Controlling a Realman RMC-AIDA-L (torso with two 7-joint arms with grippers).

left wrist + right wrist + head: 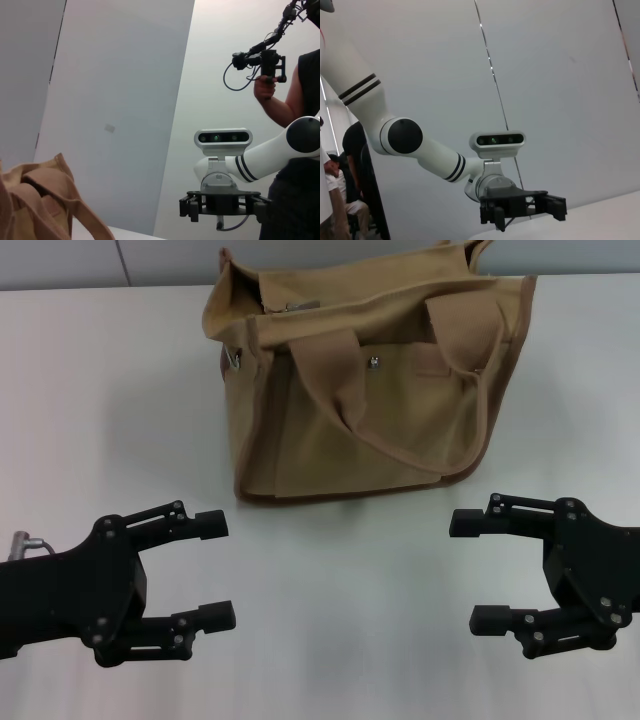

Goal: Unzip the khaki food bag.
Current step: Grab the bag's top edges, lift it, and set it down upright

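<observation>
The khaki food bag stands upright at the back middle of the white table, its front pocket with a metal snap facing me and one webbing handle drooping forward. Its top gapes at the left end, where a metal zipper pull shows. A corner of the bag shows in the left wrist view. My left gripper is open and empty, low at the front left, well short of the bag. My right gripper is open and empty at the front right.
The white table spreads around the bag, with a grey wall behind. The left wrist view shows my right gripper and a person holding a camera rig. The right wrist view shows my left gripper and people standing behind.
</observation>
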